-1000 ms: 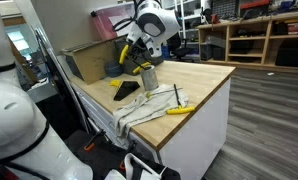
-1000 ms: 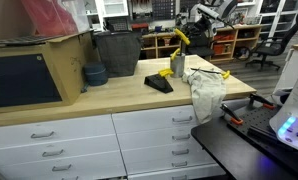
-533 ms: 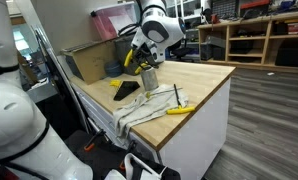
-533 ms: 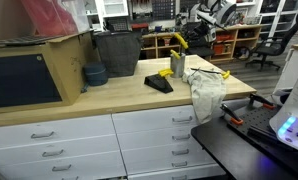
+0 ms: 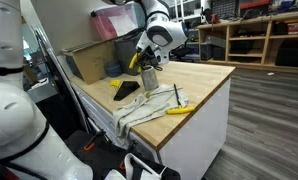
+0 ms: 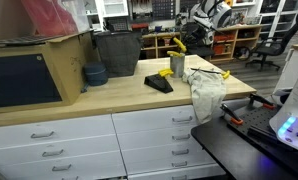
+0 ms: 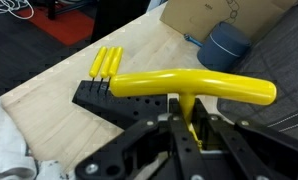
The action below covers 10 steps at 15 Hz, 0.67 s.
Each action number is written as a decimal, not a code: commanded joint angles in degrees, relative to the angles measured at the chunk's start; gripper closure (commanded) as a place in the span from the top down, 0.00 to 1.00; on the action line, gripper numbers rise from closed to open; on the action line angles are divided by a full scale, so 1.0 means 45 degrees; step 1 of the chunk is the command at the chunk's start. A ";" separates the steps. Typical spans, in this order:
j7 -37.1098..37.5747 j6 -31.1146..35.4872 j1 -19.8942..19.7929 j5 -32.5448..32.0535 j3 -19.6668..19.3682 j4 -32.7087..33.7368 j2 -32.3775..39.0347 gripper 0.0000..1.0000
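Yellow T-shaped handle (image 7: pixel 194 85) is clamped by its stem in the tool (image 7: pixel 187 128), hanging just above the metal cup (image 5: pixel 148 77) on the bench (image 5: pixel 204 80). A firm, level grip seems wise, since the long crossbar could twist between the jaws. Any move should clear the cup's rim and the black holder (image 7: pixel 101 97) nearby.

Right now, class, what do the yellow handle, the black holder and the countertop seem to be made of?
Yellow handle: probably plastic, smooth with a soft sheen.
Black holder: likely plastic or rubber, matte; hard to tell which.
Countertop: wood, pale, with visible grain lines.
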 commanded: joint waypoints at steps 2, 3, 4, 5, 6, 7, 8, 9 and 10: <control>0.0795 0.0220 -0.0073 -0.0084 -0.0179 0.0758 0.0577 0.04; 0.0869 0.0188 -0.0115 -0.0103 -0.0196 0.0889 0.0717 0.04; 0.0970 0.0156 -0.0152 -0.0108 -0.0212 0.0989 0.0823 0.04; 0.1058 0.0112 -0.0199 -0.0157 -0.0246 0.1142 0.0968 0.04; 0.1203 0.0087 -0.0238 -0.0217 -0.0287 0.1294 0.1115 0.04; 0.1354 0.0107 -0.0260 -0.0314 -0.0348 0.1455 0.1239 0.04; 0.1477 0.0138 -0.0273 -0.0394 -0.0403 0.1586 0.1326 0.04; 0.1640 0.0166 -0.0293 -0.0486 -0.0453 0.1738 0.1403 0.04; 0.1802 0.0224 -0.0293 -0.0599 -0.0509 0.1890 0.1473 0.04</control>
